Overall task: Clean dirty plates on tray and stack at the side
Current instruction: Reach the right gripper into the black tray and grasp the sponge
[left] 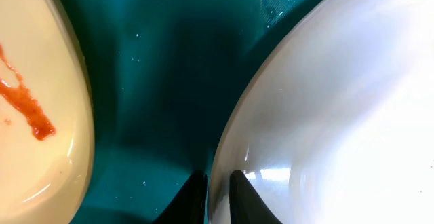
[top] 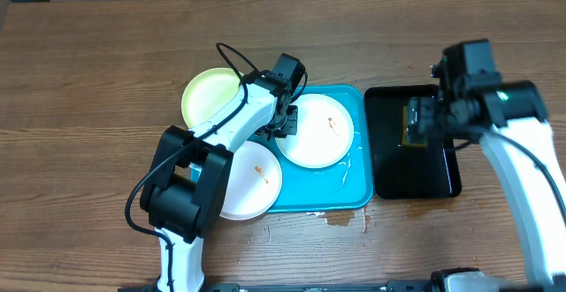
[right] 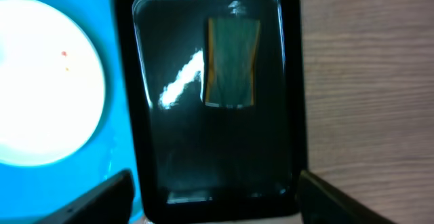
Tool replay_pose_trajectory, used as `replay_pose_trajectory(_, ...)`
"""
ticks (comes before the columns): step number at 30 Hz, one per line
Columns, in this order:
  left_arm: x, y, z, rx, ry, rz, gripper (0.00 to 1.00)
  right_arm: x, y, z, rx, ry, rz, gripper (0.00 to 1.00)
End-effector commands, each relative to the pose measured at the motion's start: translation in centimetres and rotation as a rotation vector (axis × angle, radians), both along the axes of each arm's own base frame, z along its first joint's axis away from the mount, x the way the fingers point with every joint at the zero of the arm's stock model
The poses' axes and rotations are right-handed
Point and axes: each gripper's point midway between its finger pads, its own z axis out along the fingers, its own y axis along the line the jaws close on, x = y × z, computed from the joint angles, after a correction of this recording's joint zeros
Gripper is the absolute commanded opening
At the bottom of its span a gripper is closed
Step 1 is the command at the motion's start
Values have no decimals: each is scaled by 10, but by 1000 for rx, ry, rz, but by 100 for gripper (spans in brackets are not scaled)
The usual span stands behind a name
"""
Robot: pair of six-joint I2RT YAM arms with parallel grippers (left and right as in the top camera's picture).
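One white plate [top: 318, 131] rim clamped in left gripper [left: 217, 187] | right gripper [right: 215, 183] jaws apart

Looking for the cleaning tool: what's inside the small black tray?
A green sponge with yellowish edges lies flat in the black tray; the rest looks bare and glossy. The tray floor under the sponge is covered.

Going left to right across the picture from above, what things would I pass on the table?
Pale yellow-green plate → white plate on the blue tray → black tray.
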Motion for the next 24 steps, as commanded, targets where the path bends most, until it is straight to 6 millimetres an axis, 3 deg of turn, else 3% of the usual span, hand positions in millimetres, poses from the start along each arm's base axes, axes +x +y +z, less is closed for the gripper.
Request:
replay_pose_trajectory(1, -3, 3, -8, 4, 21, 18, 16, 16, -5, -15, -33, 29, -24, 73)
replay_pose_trajectory(4, -3, 3, -8, 4, 21, 18, 17, 28, -22, -39, -126, 63, -117, 67)
replay_pose_trajectory(7, -3, 3, -8, 4, 22, 18, 17, 39, -26, -65, -142, 108, -130, 63)
replay_pose_trajectory(13, -3, 3, -8, 4, 22, 18, 20, 47, -35, -111, -153, 198, -157, 71)
replay_pose_trajectory(18, -3, 3, -8, 4, 22, 18, 21, 55, -37, -130, -104, 209, -176, 70)
replay_pose_trajectory(24, -3, 3, -8, 4, 21, 18, 23, 68, -28, -133, -27, 170, -176, 66)
